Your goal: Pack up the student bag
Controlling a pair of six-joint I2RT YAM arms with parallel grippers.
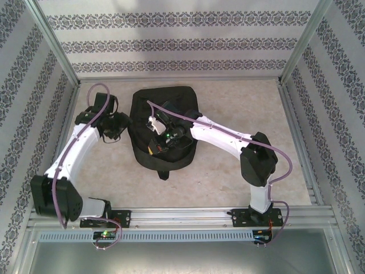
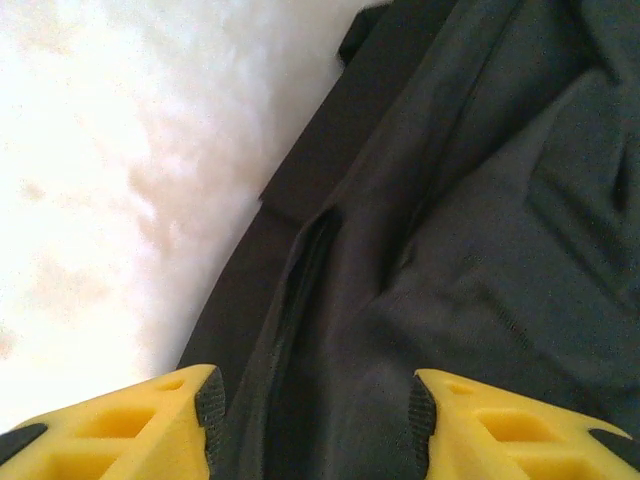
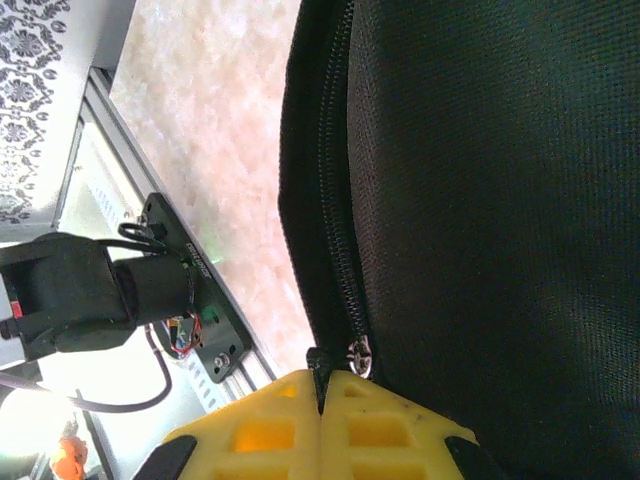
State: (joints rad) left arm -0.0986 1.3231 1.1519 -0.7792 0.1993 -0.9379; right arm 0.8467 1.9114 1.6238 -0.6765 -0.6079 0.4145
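Logged student bag [image 1: 142, 134] lying flat on the bench [image 1: 228, 182], mid-enclosure and toward the far side. Noted rounded end near, small loop handle [image 1: 163, 173] pointing near. Noted black fabric, rumpled on top. Recorded patterned walls [image 1: 171, 40] on the left, right and far sides, and a metal rail [image 1: 188, 216] along the near edge carrying both arm bases.

Found left tool [image 1: 117, 127] at the bag's left edge, well above the bench. Checked left wrist view: left tool [image 2: 315, 425] open, yellow fingers [image 2: 150, 420] set well apart, dark pads facing each other. Saw student bag [image 2: 480, 230] fabric lying across the gap and spreading far and right. Cannot tell whether either pad touches it. Noted a fold line [image 2: 300, 270] running away from the gap, and pale bench [image 2: 90, 150] to the left.

Found right tool [image 1: 161, 144] over the middle of the bag, its arm reaching in from the near right. Checked right wrist view: right tool [image 3: 322, 388] closed, yellow fingertips pressed together — pinching a small black zipper pull [image 3: 316, 362]. Saw metal slider [image 3: 360, 355] just beside the pull, right at the fingertips. Traced zipper [image 3: 335, 170] running away from the tool along the edge of the student bag [image 3: 500, 180]. Noted pale bench [image 3: 200, 120] beyond that edge, then the rail [image 3: 235, 365].
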